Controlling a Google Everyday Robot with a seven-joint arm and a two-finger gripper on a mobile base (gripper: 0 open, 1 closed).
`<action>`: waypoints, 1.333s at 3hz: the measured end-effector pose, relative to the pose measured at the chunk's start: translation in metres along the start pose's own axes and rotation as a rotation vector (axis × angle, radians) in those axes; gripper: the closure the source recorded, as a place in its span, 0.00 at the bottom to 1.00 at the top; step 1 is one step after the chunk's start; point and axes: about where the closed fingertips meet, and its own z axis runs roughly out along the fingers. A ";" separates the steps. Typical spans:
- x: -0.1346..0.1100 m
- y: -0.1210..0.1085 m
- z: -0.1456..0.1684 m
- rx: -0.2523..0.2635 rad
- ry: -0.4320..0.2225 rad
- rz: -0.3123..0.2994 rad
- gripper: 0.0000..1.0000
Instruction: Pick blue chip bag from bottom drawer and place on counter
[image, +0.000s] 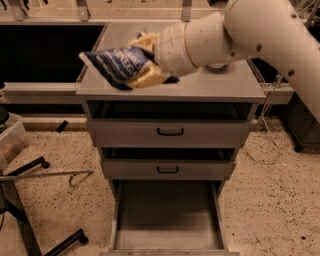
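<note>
My gripper (141, 62) is shut on the blue chip bag (114, 64), a crinkly dark-blue bag with white lettering. It holds the bag in the air above the front left part of the counter (220, 85). The bag sticks out to the left of the tan fingers (150, 76). The white arm reaches in from the upper right and hides much of the counter's back. The bottom drawer (167, 215) is pulled open below, with a bare grey floor.
Two shallower drawers with black handles (170, 132) sit above the open drawer, both slightly open. A black metal stand (30, 220) and a plastic bin (10, 142) stand on the speckled floor at the left. A cable (270, 130) hangs at the right.
</note>
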 end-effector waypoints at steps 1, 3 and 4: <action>-0.007 -0.057 0.038 0.116 0.012 -0.029 1.00; 0.046 -0.139 0.094 0.274 0.133 0.112 1.00; 0.099 -0.140 0.106 0.271 0.196 0.238 1.00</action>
